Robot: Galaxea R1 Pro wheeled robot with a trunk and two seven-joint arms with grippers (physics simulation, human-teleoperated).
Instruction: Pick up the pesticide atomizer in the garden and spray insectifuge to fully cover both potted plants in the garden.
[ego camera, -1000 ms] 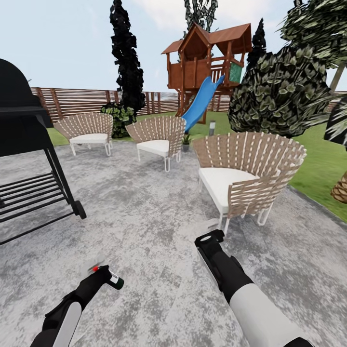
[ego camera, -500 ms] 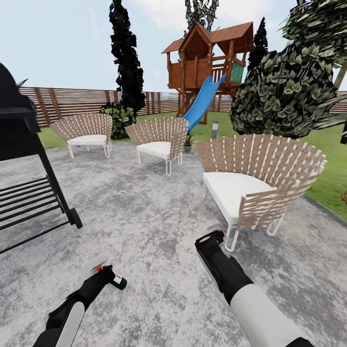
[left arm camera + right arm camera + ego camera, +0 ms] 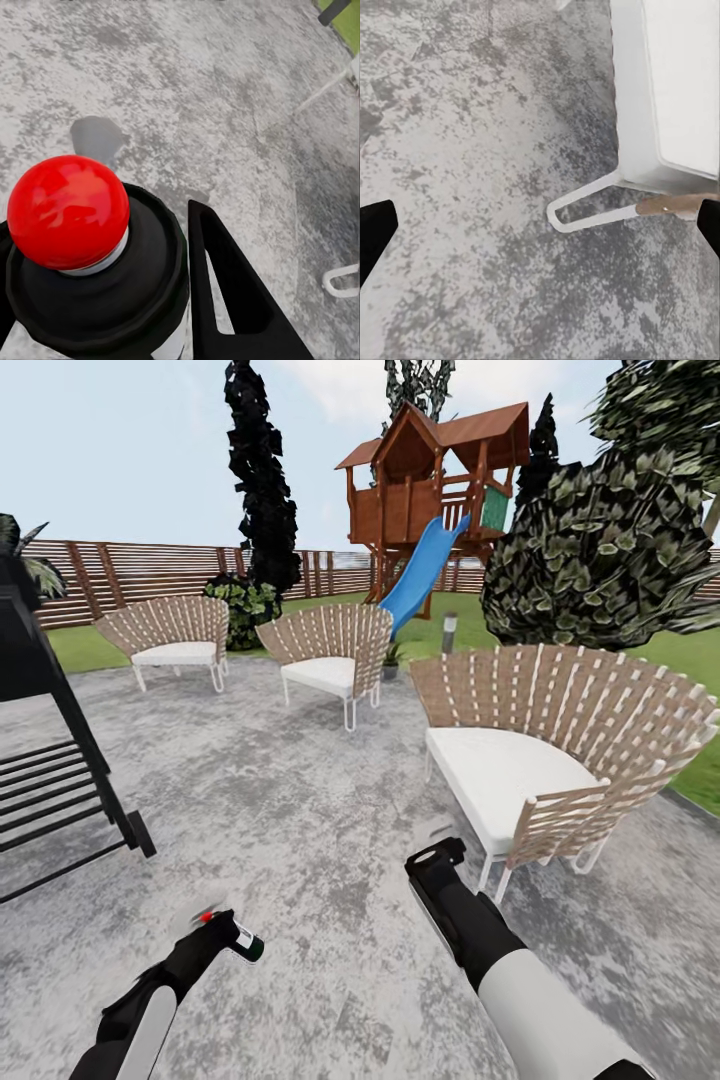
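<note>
Pickup step looks done, now in transit to the plants. Left end effector (image 3: 215, 935) is clamped on the small dark pesticide atomizer with white label and red ball-shaped cap, carried low over the mottled grey paved patio (image 3: 300, 800); in the left wrist view the atomizer's red cap (image 3: 69, 211) sits between the black fingers (image 3: 232, 292), bottle lying roughly sideways in the head view. Right end effector (image 3: 438, 847) hangs empty over the paving; right wrist view has its fingertips (image 3: 375, 229) at opposite picture edges, so it's spread wide, with the white seat and wire leg loop of the nearest woven wicker chair (image 3: 560, 750) just ahead of it. Left of the patio, a black slatted grill cart (image 3: 50, 760) is cut off by the frame edge. Further out, two more wicker chairs (image 3: 325, 655) and a brown slatted wooden fence (image 3: 130, 575). Just beyond the middle chair, a small green rosette in a grey pot (image 3: 389, 658) is probably one of the potted plants, but it's tiny and half hidden by the chair; can't confirm. Second plant not located. Grey bollard lamp (image 3: 450, 630) beside it is not a target. Behind: wooden playhouse with blue slide (image 3: 430, 510), dark trees. Next: drive round the chairs toward that pot, stop near, aim nozzle at the leaves; nozzle direction is hard to read from here.
</note>
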